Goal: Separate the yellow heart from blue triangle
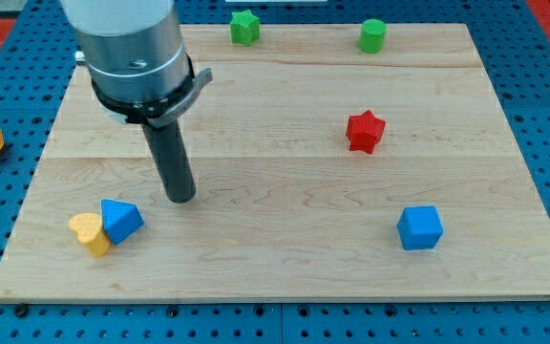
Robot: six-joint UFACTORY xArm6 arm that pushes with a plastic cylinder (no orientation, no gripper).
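Wooden board [285, 268]: yellow heart [90, 234] touching blue triangle [121, 221].

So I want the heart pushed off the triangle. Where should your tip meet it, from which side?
My tip is above and right of the pair. The yellow heart touches the blue triangle on its right, so probably enter at that seam from the view's top and push the heart's right flank leftward.

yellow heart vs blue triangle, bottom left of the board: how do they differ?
Colour: the yellow heart is yellow, the blue triangle blue. Shape: the heart has rounded lobes, the triangle flat faces and sharp corners. Position: the heart lies toward the view's left and slightly lower; the triangle sits nearer my tip, which is up and right of both. Shared: they touch, near the board's bottom-left corner.
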